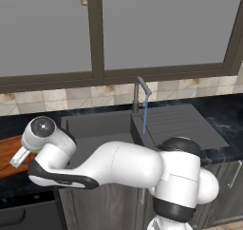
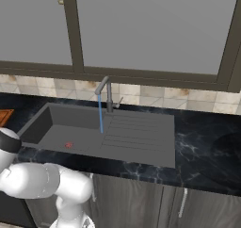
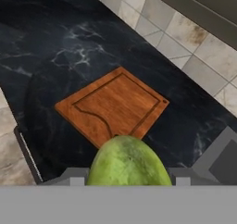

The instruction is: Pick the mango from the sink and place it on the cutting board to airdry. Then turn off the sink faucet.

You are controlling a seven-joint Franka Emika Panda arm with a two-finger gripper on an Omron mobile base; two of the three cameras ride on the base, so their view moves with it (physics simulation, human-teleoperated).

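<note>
- The pincer (image 3: 127, 183) is pinching the mango (image 3: 127, 162), a smooth yellow-green fruit seated between the two finger tips at the bottom of the hand view.
- In the hand view the mango is held above the cutting board (image 3: 113, 105), a reddish-brown wooden board with a darker groove near its edge; whether the fruit touches the board cannot be told.
- The cutting board lies flat on the black marbled bench (image 3: 55, 47), close to a tiled backsplash (image 3: 185, 38).
- In the left base view the arm reaches to the left, with the hand over the board's corner (image 1: 8, 153) at the left edge of that view; a sliver of green shows at the hand.
- The sink (image 2: 70, 128) is a dark grey basin with a ribbed drainboard (image 2: 139, 137) on its right, set in the bench.
- The sink faucet (image 2: 107, 93) stands upright behind the basin, and a thin blue stream of water (image 2: 100, 114) falls from its spout into the sink.
- A tiny red spot (image 2: 68, 145) lies on the basin floor.
</note>
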